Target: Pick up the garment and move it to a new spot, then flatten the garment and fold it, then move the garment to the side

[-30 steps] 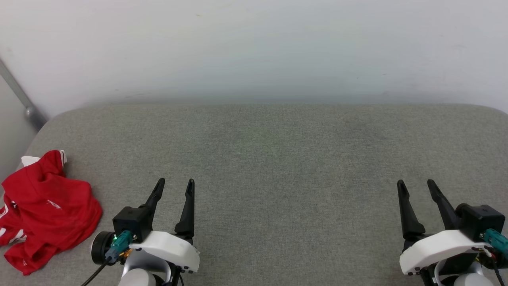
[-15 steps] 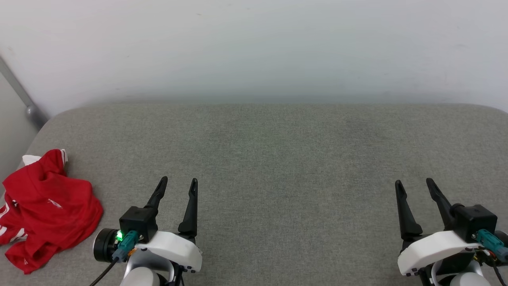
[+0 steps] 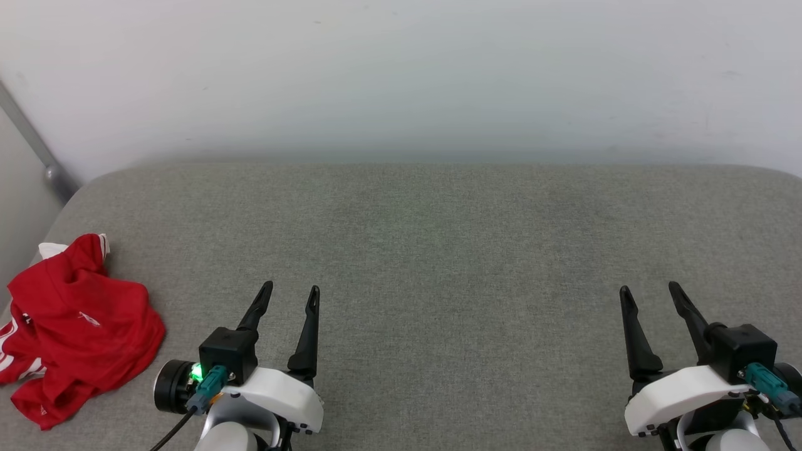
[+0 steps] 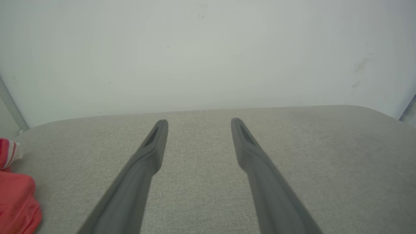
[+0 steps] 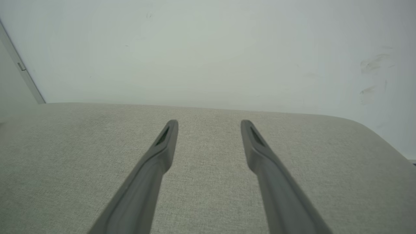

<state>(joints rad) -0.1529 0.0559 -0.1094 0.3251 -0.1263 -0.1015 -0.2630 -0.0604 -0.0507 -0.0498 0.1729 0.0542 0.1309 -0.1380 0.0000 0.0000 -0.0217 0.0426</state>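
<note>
Both spread: left tool (image 3: pixel 291 288), right tool (image 3: pixel 648 288); garment (image 3: pixel 78 326) crumpled, perhaps overhanging.

head high, wrists low, all facing wall (image 3: pixel 401 75)

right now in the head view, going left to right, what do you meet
garment → left gripper → right gripper
</note>
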